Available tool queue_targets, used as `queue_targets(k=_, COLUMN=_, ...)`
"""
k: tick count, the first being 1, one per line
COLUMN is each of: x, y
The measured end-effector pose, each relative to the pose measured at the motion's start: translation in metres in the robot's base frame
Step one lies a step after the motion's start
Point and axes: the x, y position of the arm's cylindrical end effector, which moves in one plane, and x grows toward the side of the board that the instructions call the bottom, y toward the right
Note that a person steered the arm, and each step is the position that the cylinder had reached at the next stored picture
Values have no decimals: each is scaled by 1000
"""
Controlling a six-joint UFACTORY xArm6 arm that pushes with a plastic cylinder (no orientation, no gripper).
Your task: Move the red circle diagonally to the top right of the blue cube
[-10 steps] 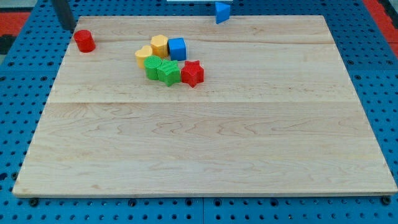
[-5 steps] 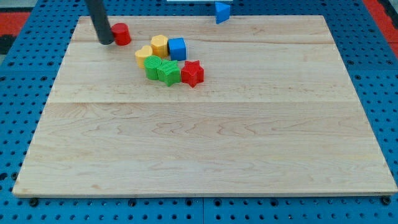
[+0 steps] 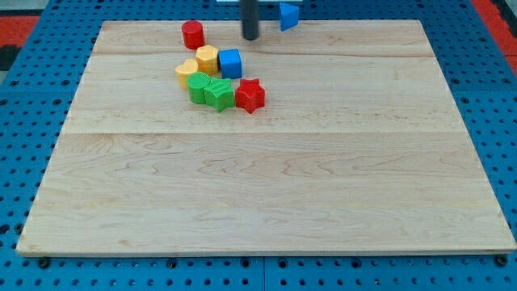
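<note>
The red circle (image 3: 192, 35) sits near the board's top edge, up and to the left of the blue cube (image 3: 230, 63). My tip (image 3: 251, 37) is at the view's top, to the right of the red circle and just above and right of the blue cube, touching neither. The blue cube sits at the top right of a cluster of blocks.
The cluster holds a yellow hexagon (image 3: 207, 59), a yellow heart (image 3: 186, 71), two green blocks (image 3: 208, 90) and a red star (image 3: 250, 94). A blue triangle (image 3: 288, 15) lies at the wooden board's (image 3: 266, 194) top edge, right of my tip.
The red circle has slid right along the top of the board, from the left corner to above the cluster. My tip has moved right, past the circle.
</note>
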Motion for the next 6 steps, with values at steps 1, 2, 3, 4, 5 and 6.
queue_targets(k=1, x=4, y=68)
queue_targets(k=2, x=31, y=89)
queue_targets(k=3, x=59, y=87)
queue_targets(k=4, x=69, y=43)
queue_targets(k=5, x=65, y=18)
queue_targets(k=6, x=62, y=9)
